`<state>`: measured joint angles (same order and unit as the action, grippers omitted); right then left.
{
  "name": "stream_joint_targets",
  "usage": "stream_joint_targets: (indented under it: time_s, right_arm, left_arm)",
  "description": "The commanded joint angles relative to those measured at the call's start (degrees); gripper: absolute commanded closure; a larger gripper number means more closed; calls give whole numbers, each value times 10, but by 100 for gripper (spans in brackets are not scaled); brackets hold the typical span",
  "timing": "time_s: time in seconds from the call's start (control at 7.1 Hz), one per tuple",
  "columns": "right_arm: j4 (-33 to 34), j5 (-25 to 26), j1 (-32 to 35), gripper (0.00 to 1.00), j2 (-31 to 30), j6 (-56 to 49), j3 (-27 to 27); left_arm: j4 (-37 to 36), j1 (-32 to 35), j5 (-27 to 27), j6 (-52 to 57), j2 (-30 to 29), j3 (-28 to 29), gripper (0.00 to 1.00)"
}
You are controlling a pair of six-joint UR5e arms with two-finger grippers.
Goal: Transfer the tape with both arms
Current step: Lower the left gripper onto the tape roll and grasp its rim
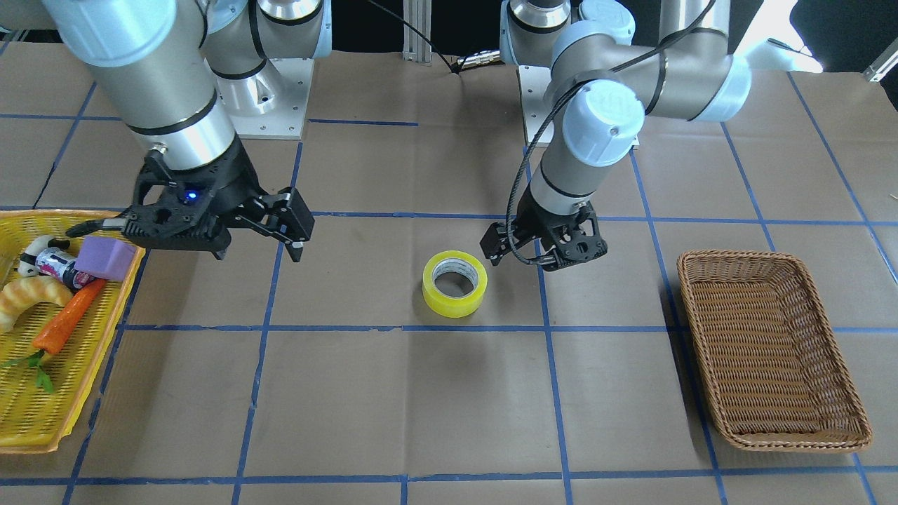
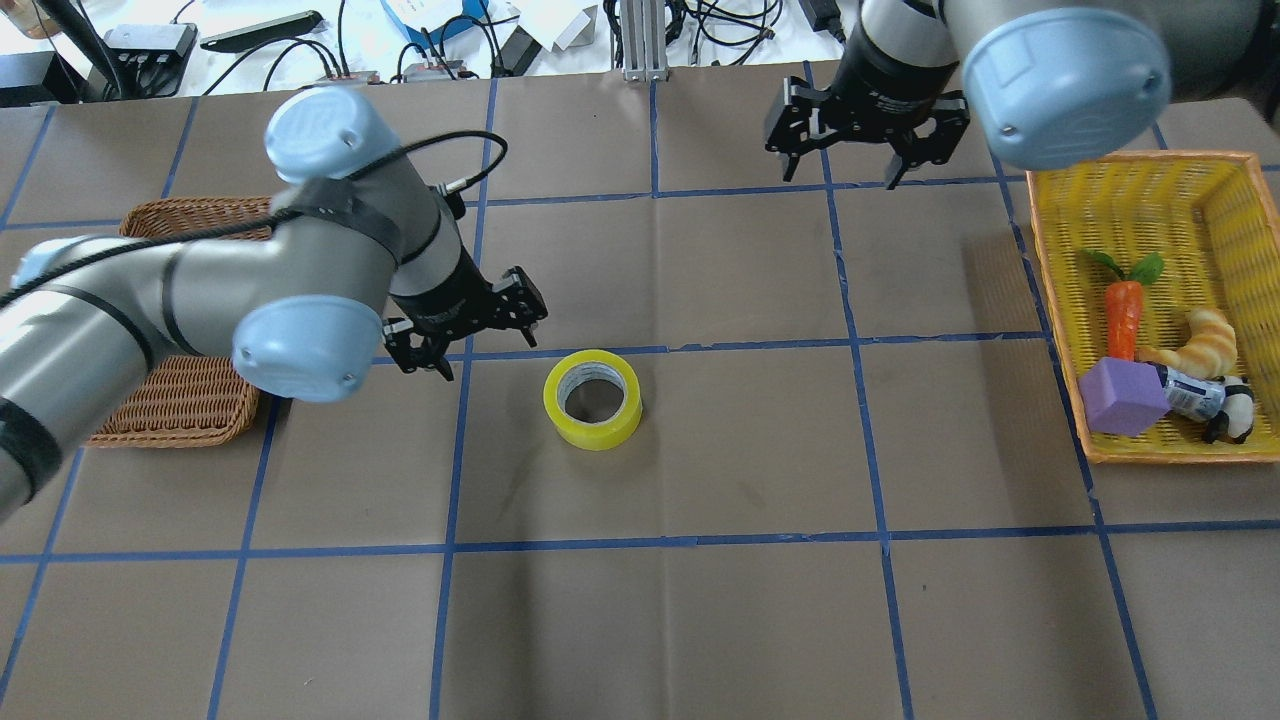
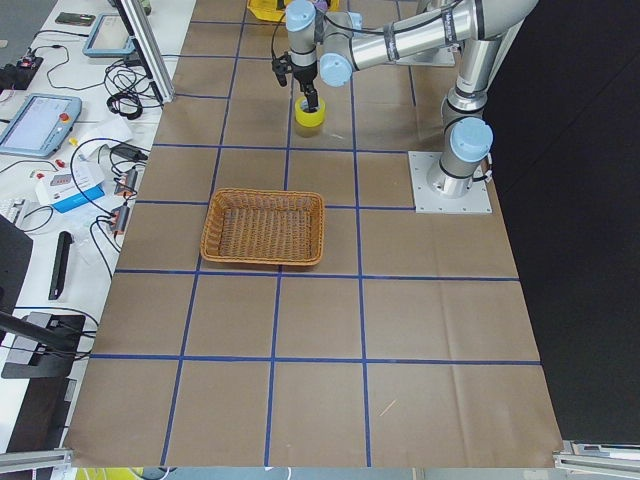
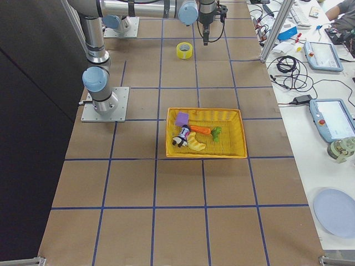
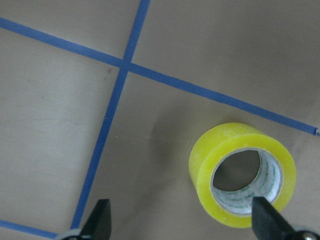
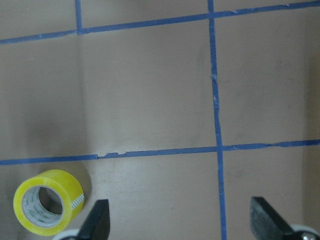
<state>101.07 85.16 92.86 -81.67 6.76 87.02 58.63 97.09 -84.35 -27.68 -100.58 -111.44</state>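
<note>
The tape [image 1: 453,304], a yellow roll with a grey-white core, lies flat on the table's middle and also shows in the overhead view [image 2: 596,433]. My left gripper [image 2: 488,355] is open and empty. It hovers just beside the roll, toward the wicker basket's side. In the left wrist view the tape [image 5: 204,172] lies low at the right, near one fingertip [image 5: 266,219]. My right gripper [image 2: 842,180] is open and empty, raised and well away from the roll. In the right wrist view the tape [image 6: 71,190] sits in the lower left corner.
An empty brown wicker basket [image 1: 729,254] stands on my left side. A yellow basket [image 2: 1140,165] on my right holds a purple block [image 2: 1122,396], a carrot [image 2: 1123,315], a croissant [image 2: 1208,340] and a small bottle. Blue tape lines grid the brown table.
</note>
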Motion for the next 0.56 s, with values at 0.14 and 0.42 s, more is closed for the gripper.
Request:
stream_joint_targets:
  time_s: [0.14, 0.42]
  right_arm:
    - [-16, 4, -25, 0, -16, -41, 20]
    - [-22, 34, -24, 0, -16, -52, 21]
  left_arm:
    - [-147, 54, -2, -37, -98, -44, 26]
    - [-152, 50, -2, 6, -98, -38, 85]
